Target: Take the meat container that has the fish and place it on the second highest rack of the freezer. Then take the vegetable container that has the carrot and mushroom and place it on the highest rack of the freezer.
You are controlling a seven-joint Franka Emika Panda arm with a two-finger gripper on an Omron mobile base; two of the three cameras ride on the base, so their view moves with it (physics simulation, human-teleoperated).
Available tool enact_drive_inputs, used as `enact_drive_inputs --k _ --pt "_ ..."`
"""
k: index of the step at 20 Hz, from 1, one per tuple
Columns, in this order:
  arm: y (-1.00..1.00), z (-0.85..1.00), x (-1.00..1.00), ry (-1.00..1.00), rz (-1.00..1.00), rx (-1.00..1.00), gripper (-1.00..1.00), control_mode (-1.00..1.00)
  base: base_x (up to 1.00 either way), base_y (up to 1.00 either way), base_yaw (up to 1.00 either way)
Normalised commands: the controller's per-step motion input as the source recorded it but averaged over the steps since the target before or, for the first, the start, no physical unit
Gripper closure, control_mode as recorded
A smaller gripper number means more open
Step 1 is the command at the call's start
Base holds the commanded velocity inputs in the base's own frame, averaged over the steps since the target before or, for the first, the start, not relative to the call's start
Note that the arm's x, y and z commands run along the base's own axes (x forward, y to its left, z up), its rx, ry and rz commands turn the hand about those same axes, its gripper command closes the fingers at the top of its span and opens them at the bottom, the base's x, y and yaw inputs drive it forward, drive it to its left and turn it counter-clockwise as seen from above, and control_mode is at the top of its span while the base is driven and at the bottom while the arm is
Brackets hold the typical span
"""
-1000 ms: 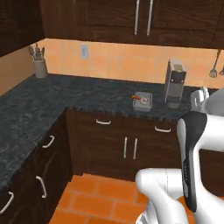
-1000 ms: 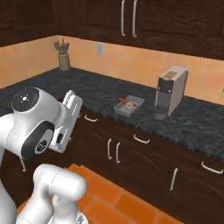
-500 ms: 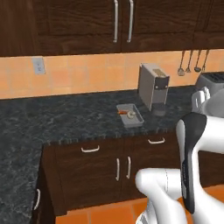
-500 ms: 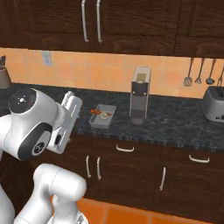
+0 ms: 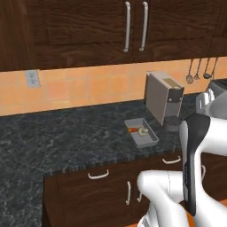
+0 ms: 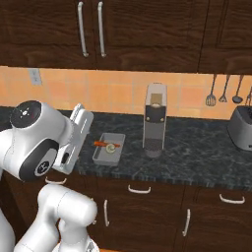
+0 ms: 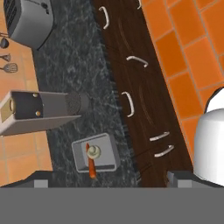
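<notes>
Vegetable container beside coffee machine

the base has driven on, so both base views have swung along the counter: the vegetable container and coffee machine now sit nearer centre, the toaster has come in at far right.

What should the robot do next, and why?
Probably drive closer and reach toward the grey container holding the carrot and mushroom. It sits untouched on the counter beside the coffee machine, and the arm is folded back, well short of it.
</notes>
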Motion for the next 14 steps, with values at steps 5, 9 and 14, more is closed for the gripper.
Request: enact_drive_inputs --k 5,9,14 --pt "0.00 0.00 0.00 0.00 0.00 0.00 -1.00 1.00 0.07 0.25 0.29" --pt "0.00 0.00 0.00 0.00 0.00 0.00 -1.00 1.00 0.26 0.08 0.10" --pt "0.00 0.00 0.00 0.00 0.00 0.00 -1.00 1.00 0.59 0.00 -0.02"
